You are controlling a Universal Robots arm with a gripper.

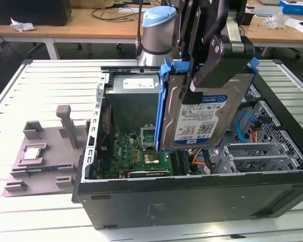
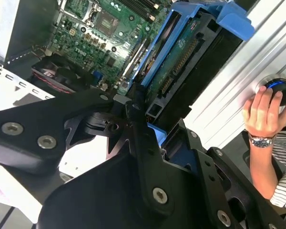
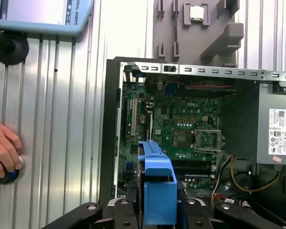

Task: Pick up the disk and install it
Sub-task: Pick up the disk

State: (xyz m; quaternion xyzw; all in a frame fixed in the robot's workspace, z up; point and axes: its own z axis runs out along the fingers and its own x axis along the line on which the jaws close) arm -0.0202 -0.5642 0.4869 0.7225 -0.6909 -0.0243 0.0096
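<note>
— Where is the disk (image 1: 202,121) at this moment?

— Off the surface (image 1: 20,91) altogether. It hangs on edge above the open computer case (image 1: 192,199), label turned toward the exterior camera, with its blue bracket (image 1: 164,101) wrapped round the edges.

— And the tool (image 1: 196,91)?

— Closed on the disk. Its black fingers (image 1: 204,65) pinch the drive near the upper edge, one of them lying across the labelled face. The second wrist view looks past the clamped fingers to the drive's circuit-board side.

— What lies beneath it?

— The case rests on its side in the middle of the surface, side panel off. Below the disk is the green motherboard (image 1: 136,151) with its processor socket (image 1: 151,159). Toward the exterior view's right stand grey drive cages (image 1: 257,151) and a loop of blue cable (image 1: 242,126).

— Anything else on the surface?

— A grey moulded fixture (image 1: 40,151) sits just beside the case, toward the edge at the exterior view's left. It carries a small square silver chip (image 1: 33,153).

— Anyone nearby?

— A person's hand (image 2: 262,112), with a wristwatch and a striped sleeve, rests on a round blue-ringed button (image 2: 279,88) at the surface's edge.
</note>
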